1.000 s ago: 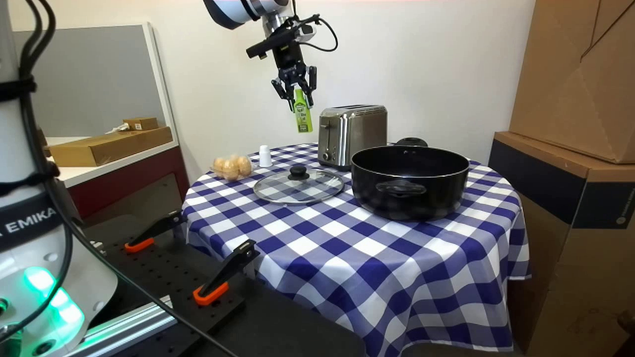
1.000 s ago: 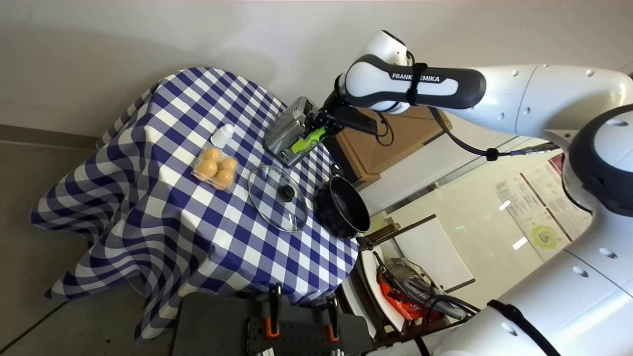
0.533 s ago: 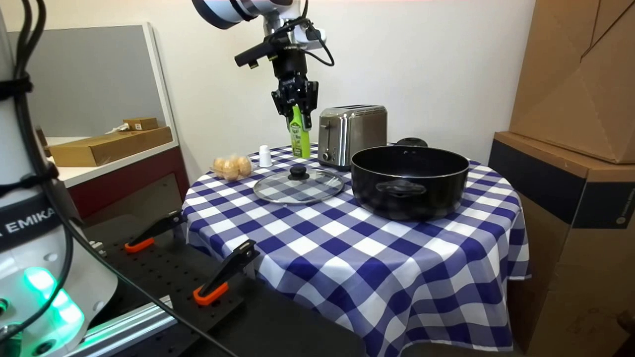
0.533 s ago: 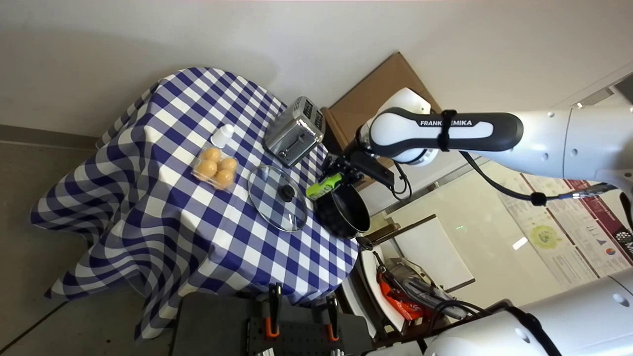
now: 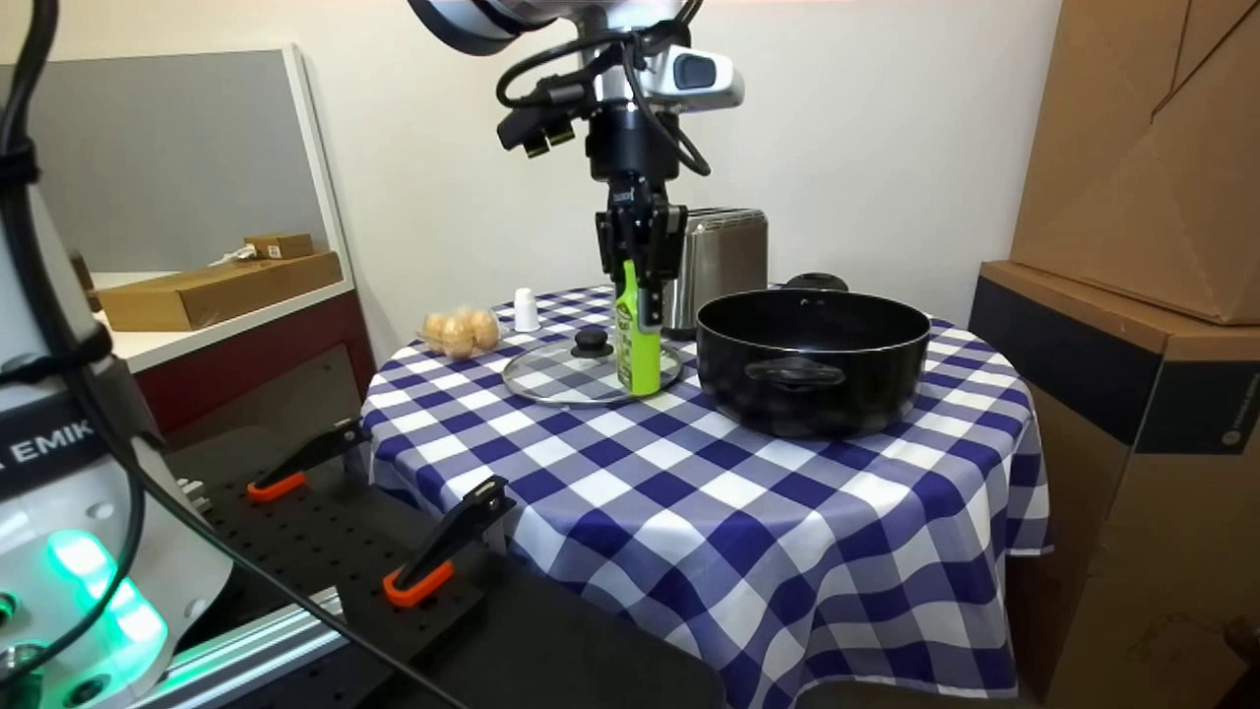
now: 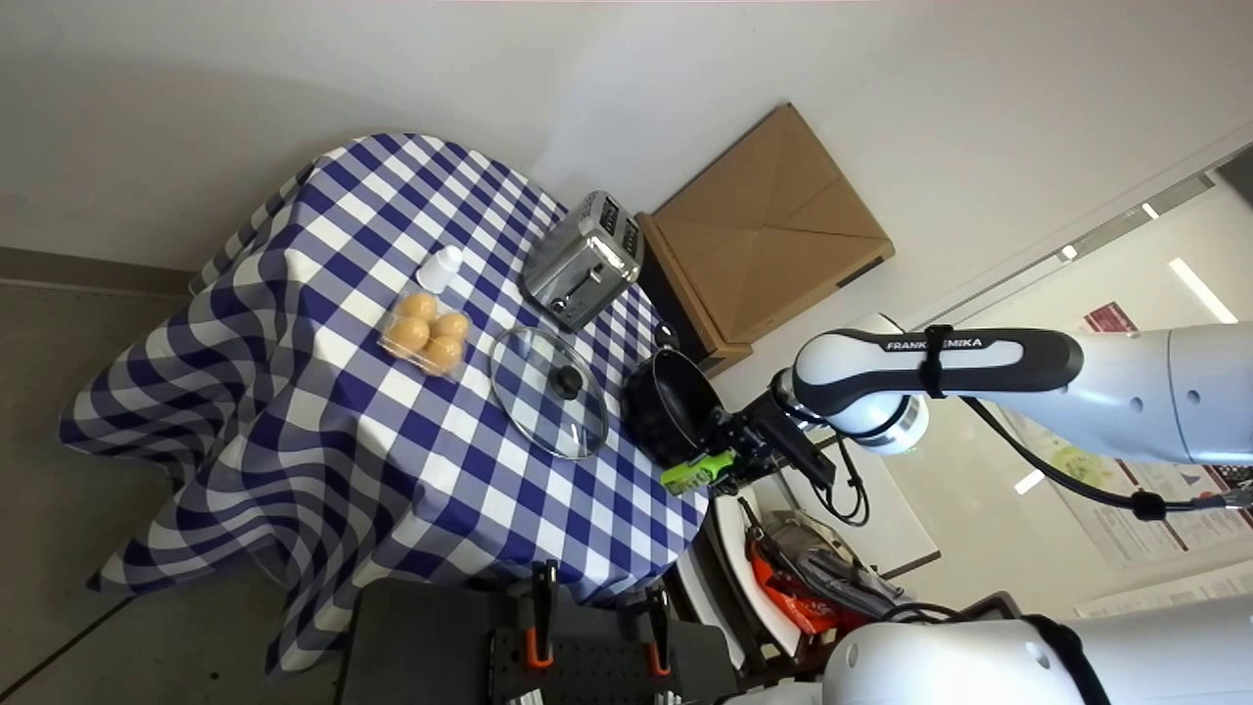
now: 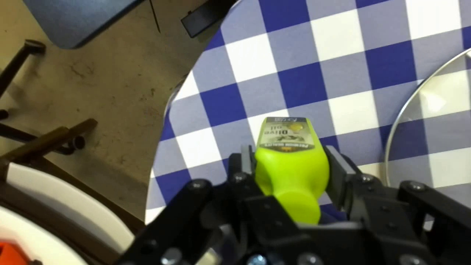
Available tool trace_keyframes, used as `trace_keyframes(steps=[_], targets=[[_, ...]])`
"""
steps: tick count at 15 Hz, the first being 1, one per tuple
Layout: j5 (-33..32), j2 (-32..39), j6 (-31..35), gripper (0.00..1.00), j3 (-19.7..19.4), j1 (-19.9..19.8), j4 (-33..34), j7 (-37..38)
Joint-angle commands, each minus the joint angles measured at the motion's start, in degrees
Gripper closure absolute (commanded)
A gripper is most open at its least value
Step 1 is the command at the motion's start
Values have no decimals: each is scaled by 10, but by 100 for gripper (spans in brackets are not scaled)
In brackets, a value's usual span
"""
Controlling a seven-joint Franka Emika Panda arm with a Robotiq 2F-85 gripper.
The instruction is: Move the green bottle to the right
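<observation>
The tool [image 7: 290,158] is closed to the width of the green bottle [image 5: 643,369], its 2 fingers pressed to opposite sides of the bottle's upper part. The bottle is held up over the table [image 5: 733,492], nearly upright in an exterior view, where it covers part of the glass lid [image 5: 551,379]. In an exterior view it overlaps the rim of the black pot [image 6: 641,426], close to the table's edge. In the wrist view its label reads "Olive oil", and the table's edge runs near it, with floor [image 7: 110,92] beyond.

The pot stands toward the edge by the cardboard boxes [image 5: 1112,483]; the lid lies just beside it, black knob up, further in from that edge. The steel toaster [image 6: 584,262] stands by the edge facing the wall [image 5: 866,148], partly hidden behind the tool in an exterior view. By the left edge of the table in an exterior view sit a clear pack of 4 eggs [image 5: 459,335] and, just beside it, a white container [image 5: 527,310]. Beside the table's edge, 2 black-and-orange clamps [image 5: 418,583] rest on a black bench [image 5: 581,640].
</observation>
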Motion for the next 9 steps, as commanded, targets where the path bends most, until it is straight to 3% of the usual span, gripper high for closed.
trace_keyframes(steps=[1, 9], targets=[[-8, -18, 4, 78, -6, -31, -10, 33], [-64, 34, -5, 78, 13, -34, 29, 111]])
